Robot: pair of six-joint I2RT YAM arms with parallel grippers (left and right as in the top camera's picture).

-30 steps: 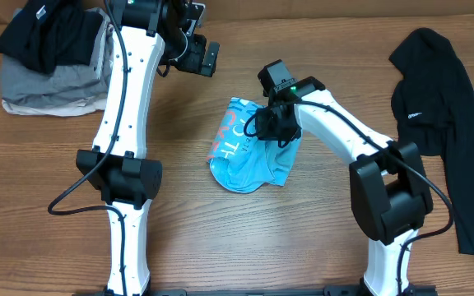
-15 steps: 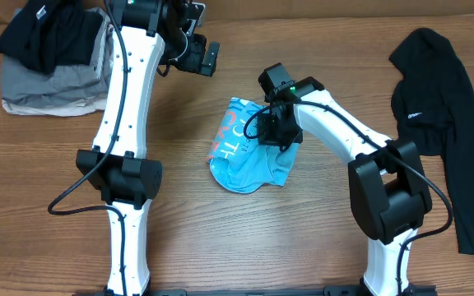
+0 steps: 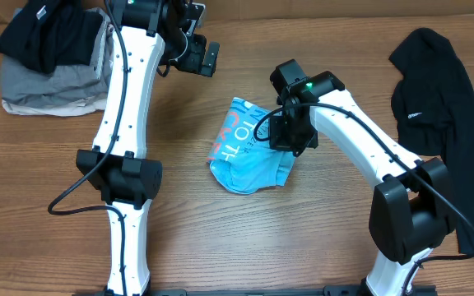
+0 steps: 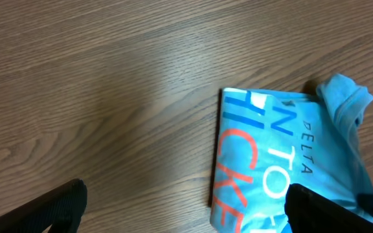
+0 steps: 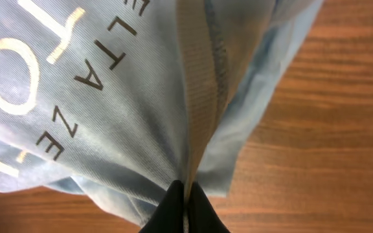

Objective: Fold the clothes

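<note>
Pinched tight in the right gripper point(image 5: 185, 206): a raised fold of the light-blue T-shirt point(image 3: 241, 160), rest lying at the middle of the table point(image 3: 303, 238). Farther back, left gripper point(image 3: 204, 56) spread wide, empty. Black garment point(image 3: 439, 107) along the right edge.

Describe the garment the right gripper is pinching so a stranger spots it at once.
Look at the middle of the table. There lies a crumpled light-blue T-shirt with white and pinkish lettering, its edge pinched by the right gripper. It is the only blue cloth; the black garment lies far right, the grey-and-black pile far left.
</note>
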